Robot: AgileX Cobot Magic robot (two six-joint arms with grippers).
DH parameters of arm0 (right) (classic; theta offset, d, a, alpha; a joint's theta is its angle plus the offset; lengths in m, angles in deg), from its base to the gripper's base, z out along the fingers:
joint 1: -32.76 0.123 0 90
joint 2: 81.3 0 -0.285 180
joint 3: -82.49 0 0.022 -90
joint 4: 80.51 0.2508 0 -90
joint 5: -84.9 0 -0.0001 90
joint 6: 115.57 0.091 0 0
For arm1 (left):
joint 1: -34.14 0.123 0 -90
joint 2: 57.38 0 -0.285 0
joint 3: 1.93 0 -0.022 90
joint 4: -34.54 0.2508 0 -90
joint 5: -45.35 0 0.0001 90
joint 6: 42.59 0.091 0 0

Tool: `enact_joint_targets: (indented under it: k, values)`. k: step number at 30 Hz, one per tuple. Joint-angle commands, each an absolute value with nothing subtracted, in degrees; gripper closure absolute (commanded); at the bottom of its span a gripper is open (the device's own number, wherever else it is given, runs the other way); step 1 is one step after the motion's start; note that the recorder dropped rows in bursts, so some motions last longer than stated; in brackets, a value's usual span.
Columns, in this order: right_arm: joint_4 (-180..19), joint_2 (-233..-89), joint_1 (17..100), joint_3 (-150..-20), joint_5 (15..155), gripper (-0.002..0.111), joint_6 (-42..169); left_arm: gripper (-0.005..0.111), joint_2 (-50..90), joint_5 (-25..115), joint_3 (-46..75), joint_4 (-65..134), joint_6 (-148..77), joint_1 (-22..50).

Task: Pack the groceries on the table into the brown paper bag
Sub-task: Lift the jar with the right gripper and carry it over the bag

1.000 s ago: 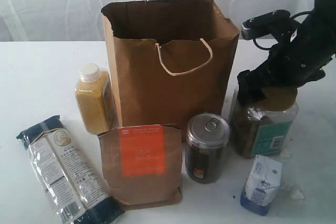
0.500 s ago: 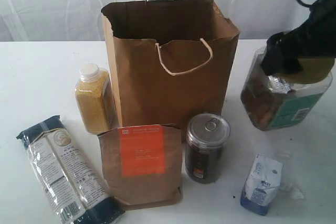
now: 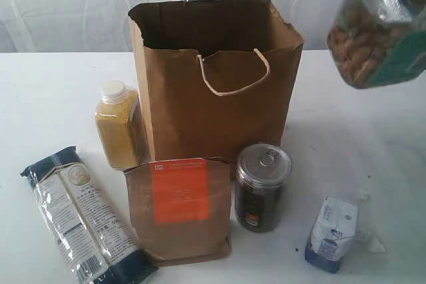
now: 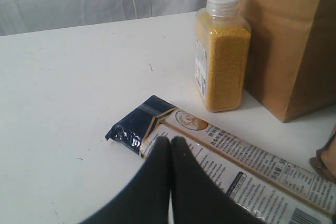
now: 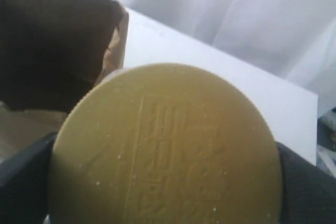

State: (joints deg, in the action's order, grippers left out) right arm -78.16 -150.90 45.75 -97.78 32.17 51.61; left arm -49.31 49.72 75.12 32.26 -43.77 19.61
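The clear plastic jar of brown nuts with a gold lid [image 3: 376, 31] hangs tilted in the air. It is off to the right of the tall brown kraft paper bag [image 3: 219, 104], about level with its rim and not yet over the opening. Because it is gripped by the lid alone, the heavy body could swing or slip free. A low pass would likely knock its base into the bag's right wall, crumpling the paper or tipping the bag over. The right gripper [image 5: 165, 182] has its dark fingers [image 5: 23, 182] spread wide, clamped on either side of the lid. The left gripper [image 4: 170, 148] is pressed together on nothing. It is held still short of the long clear-and-navy noodle packet [image 4: 231, 156], which lies to the left of the bag and in front of it.
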Motion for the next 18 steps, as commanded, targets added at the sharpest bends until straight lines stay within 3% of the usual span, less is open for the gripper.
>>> enact_joint_targets:
  k: [1,8,18]
  values:
    - [-69.9,-149.6,45.4,-101.3,37.9,0.108,49.0,0.107,-49.6,49.7,75.3,32.0,-43.9,19.4]
    - [-59.3,-151.1,45.4,-104.1,40.8,0.108,43.1,0.107,-49.6,49.7,75.3,32.0,-43.9,19.4]
    - [-59.3,-157.5,51.9,-107.3,45.3,0.108,41.9,0.107,-49.6,49.7,75.3,32.0,-43.9,19.4]
